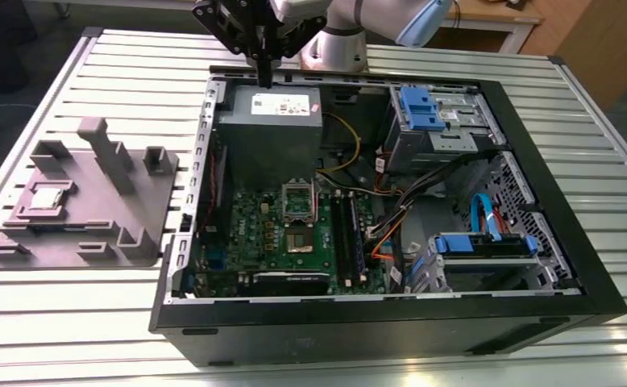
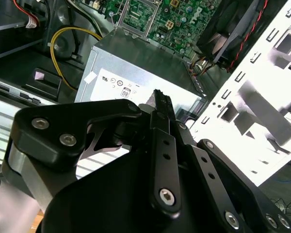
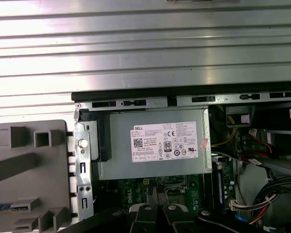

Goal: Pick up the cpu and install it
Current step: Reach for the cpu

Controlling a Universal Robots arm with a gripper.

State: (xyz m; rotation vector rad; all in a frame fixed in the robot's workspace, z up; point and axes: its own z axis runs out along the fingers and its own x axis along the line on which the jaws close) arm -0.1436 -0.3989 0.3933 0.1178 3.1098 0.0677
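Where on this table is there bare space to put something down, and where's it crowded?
Bare slats of the silver slatted metal table lie in front of the grey plastic tray with raised blocks, and beyond it toward the far corner. Crowded: inside the open black computer case, where cables run beside the green circuit board.

I read this as a robotics lab or workshop: below my claw (image 1: pixel 262 79) stands 1 opened computer case (image 1: pixel 400 321) on a slatted aluminium bench (image 1: pixel 77 339), a grey fixture tray (image 1: pixel 77 235) off to its side, wooden furniture (image 1: pixel 591 40) behind.
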